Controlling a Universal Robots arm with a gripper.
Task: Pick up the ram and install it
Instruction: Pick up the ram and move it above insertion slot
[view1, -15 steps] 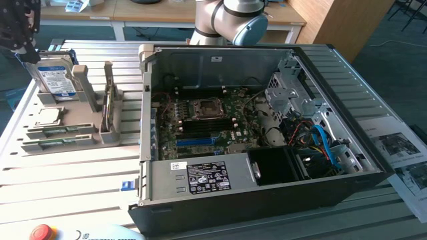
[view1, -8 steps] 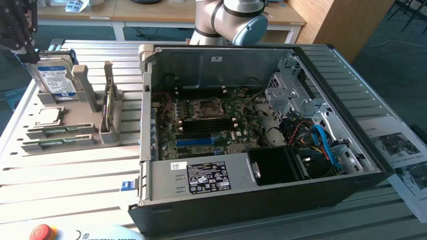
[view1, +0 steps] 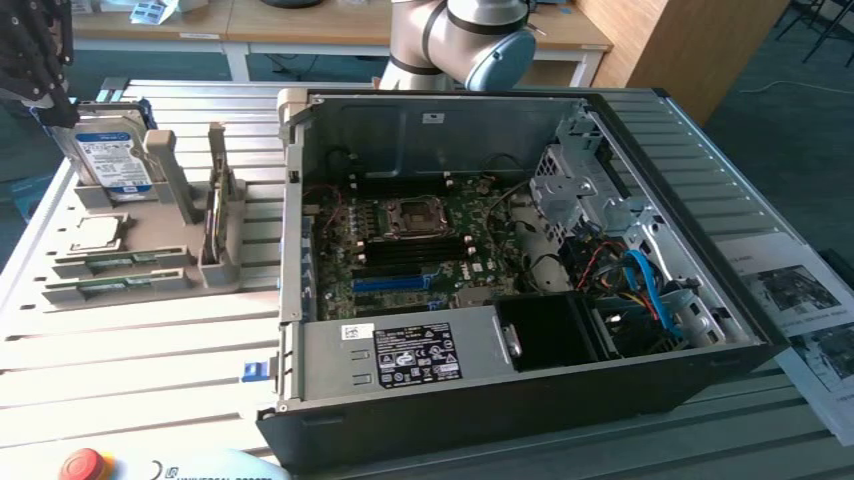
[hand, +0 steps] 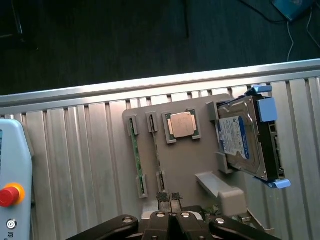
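The ram is a slim green stick lying edge-up in a slot of the grey holder on the slatted table. In the exterior view a ram stick lies at the holder's near end, and a second green strip sits in the slot beside it. My gripper hangs above the holder, well clear of the ram, fingers together with nothing between them. It shows as a dark shape at the exterior view's far left. The open computer case shows its motherboard with long black memory slots.
The holder also carries a square silver processor and a blue-labelled hard drive standing on edge. A pendant with a red stop button lies on the table. Paper sheets lie at the exterior view's right.
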